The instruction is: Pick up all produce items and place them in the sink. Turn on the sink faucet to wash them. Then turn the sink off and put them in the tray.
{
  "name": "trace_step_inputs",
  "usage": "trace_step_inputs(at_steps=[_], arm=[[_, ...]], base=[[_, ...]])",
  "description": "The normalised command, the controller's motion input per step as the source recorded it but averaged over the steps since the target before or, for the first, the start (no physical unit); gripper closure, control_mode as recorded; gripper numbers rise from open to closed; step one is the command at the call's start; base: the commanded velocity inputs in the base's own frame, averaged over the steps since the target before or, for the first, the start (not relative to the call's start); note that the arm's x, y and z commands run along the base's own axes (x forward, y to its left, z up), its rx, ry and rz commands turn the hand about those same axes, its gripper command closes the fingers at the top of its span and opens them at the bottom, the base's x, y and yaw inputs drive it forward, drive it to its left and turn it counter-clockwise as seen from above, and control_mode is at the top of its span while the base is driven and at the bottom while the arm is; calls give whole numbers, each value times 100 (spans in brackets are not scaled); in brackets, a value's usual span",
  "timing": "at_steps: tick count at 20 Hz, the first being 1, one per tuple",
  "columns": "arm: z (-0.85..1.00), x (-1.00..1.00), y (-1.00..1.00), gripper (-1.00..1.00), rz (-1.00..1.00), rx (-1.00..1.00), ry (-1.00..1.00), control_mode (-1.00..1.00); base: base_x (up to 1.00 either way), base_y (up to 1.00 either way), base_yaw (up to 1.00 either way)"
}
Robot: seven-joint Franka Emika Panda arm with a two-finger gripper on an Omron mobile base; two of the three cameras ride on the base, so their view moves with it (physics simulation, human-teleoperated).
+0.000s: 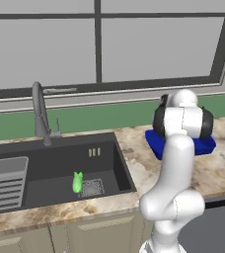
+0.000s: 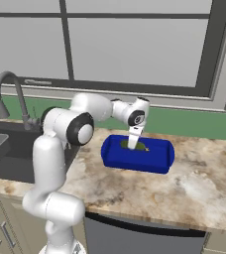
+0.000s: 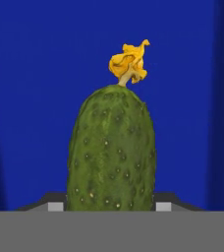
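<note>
My gripper [image 2: 133, 145] reaches down into the deep-blue tray [image 2: 135, 163] on the counter, to the right of the sink. It is shut on the darker olive-green produce item [image 3: 111, 152], a bumpy cucumber with a yellow withered flower at its tip. The fingertips [image 3: 56, 206] press on both its sides, and blue tray floor [image 3: 35, 74] lies right behind it. The lime-green produce item [image 1: 77, 182] lies on the floor of the sink [image 1: 60, 158] beside the drain grate [image 1: 92, 188]. The sink faucet [image 1: 39, 111] stands behind the basin, with no water visible.
A grey ribbed rack [image 1: 3, 185] covers the sink's left part. My arm's elbow [image 1: 183, 121] hides most of the tray [image 1: 203, 146] in the left base view. Marbled counter [image 2: 194, 188] stretches right of the tray, with a window behind.
</note>
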Motion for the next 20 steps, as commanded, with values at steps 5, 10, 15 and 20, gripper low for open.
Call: trace_step_inputs(at_steps=[5, 10, 15, 20], arm=[[-37, 20, 0, 100, 0, -2, 0, -100], [-20, 13, 0, 100, 0, -1, 0, -100], [-6, 0, 0, 100, 0, 0, 0, -100], [-2, -7, 0, -100, 0, 0, -1, -100]], base=[[0, 0, 0], [0, 0, 0], [0, 0, 0], [0, 0, 0]])
